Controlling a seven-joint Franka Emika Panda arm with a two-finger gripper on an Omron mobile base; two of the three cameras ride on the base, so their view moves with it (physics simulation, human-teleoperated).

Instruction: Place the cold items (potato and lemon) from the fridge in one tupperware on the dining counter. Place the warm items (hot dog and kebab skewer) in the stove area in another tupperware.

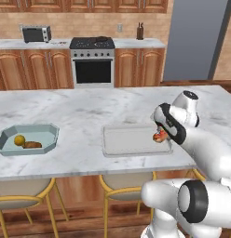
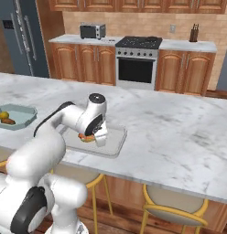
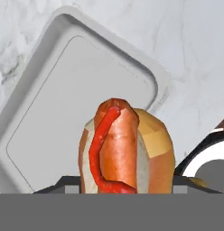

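Note:
My gripper is shut on the hot dog, a sausage in a bun with a red sauce line. It hangs just above the right end of a pale rectangular tupperware on the dining counter. In the hand view the hot dog stands between the fingertips with that tupperware empty beneath. From the right base view the gripper holds the hot dog over the tupperware. A teal tupperware at the left holds the lemon and potato. The kebab skewer lies on the back counter between the toaster oven and the stove.
The marble dining counter stretches wide, with yellow-framed stools under its near edge. Behind it are the stove, a toaster oven, a knife block and the fridge.

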